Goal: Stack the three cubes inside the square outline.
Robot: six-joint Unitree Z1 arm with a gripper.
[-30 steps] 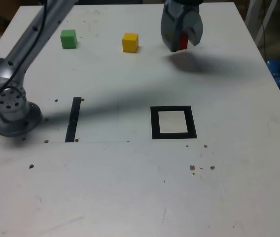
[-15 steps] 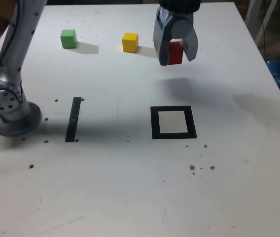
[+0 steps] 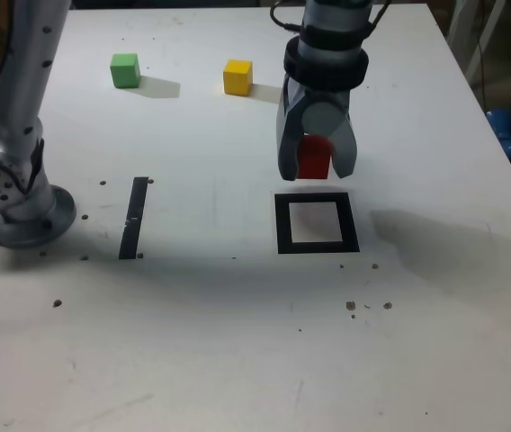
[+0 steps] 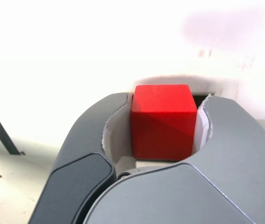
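Across the far side of the table [image 3: 237, 360] sit the green cube [image 3: 124, 70] and the yellow cube [image 3: 237, 76], well apart, waiting their turn. Further right in the exterior view, the gripper [image 3: 318, 166] is clamped on the red cube [image 3: 314, 158], held just above the square outline [image 3: 317, 223], presumably to start the stack there. The wrist view is washed out, the outline barely visible.
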